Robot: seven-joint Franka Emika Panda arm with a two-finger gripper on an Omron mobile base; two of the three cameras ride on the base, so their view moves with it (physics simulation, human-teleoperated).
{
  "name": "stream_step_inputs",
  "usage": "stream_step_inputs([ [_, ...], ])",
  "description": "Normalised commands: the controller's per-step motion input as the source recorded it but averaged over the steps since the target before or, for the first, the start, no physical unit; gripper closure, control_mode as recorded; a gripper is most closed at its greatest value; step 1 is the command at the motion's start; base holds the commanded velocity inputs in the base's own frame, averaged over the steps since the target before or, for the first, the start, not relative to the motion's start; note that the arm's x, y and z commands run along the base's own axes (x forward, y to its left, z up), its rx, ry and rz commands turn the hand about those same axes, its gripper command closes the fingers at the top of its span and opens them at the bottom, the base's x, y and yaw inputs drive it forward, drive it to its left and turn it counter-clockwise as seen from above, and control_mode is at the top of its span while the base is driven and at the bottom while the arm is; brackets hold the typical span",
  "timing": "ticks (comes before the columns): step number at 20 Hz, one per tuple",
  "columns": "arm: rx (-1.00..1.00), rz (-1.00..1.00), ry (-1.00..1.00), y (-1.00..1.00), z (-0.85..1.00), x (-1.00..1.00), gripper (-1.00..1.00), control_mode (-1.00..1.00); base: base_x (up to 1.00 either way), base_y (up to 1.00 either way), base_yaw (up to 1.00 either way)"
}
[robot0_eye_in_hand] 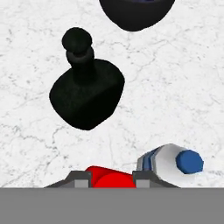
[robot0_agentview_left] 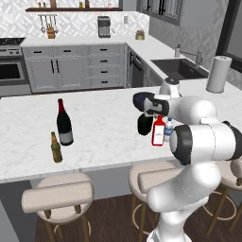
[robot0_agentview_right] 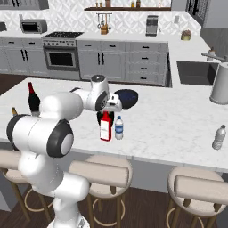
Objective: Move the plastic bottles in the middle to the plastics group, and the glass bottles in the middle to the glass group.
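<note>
The flat red bottle (robot0_agentview_left: 158,132) (robot0_agentview_right: 105,128) with its white label stands mid-counter. My gripper (robot0_agentview_left: 159,113) (robot0_agentview_right: 108,110) (robot0_eye_in_hand: 112,178) hangs right above it, open, and the red cap (robot0_eye_in_hand: 109,180) shows between the fingertips. Just right of the red bottle stands the small plastic bottle (robot0_agentview_left: 168,130) (robot0_agentview_right: 119,128) (robot0_eye_in_hand: 173,161) with blue cap. The short black bottle (robot0_agentview_left: 144,124) (robot0_agentview_right: 99,117) (robot0_eye_in_hand: 86,92) is behind it, partly hidden by my hand. Far left stand the tall wine bottle (robot0_agentview_left: 64,124) (robot0_agentview_right: 32,99) and the olive beer bottle (robot0_agentview_left: 56,148) (robot0_agentview_right: 14,111).
A dark blue bowl (robot0_agentview_right: 127,98) (robot0_eye_in_hand: 135,13) sits just beyond the black bottle. Another clear plastic bottle (robot0_agentview_right: 218,137) stands near the counter's right front edge. A paper-towel roll (robot0_agentview_left: 218,74) (robot0_agentview_right: 220,84) is at the far right, by the sink (robot0_agentview_left: 178,67). Stools (robot0_agentview_left: 56,196) line the front.
</note>
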Motion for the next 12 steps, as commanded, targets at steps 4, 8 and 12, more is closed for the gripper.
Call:
stream_step_inputs([
  [4, 0.0, 0.0, -0.09, 0.18, 0.1, -0.76, 1.0, -1.0, 0.0, 0.0, 0.0],
  [8, 0.0, 0.01, -0.01, 0.57, 0.14, -0.46, 1.0, -1.0, 0.0, 0.0, 0.0],
  [12, 0.0, 0.07, -0.07, 0.86, 0.29, -0.08, 1.0, -1.0, 0.0, 0.0, 0.0],
])
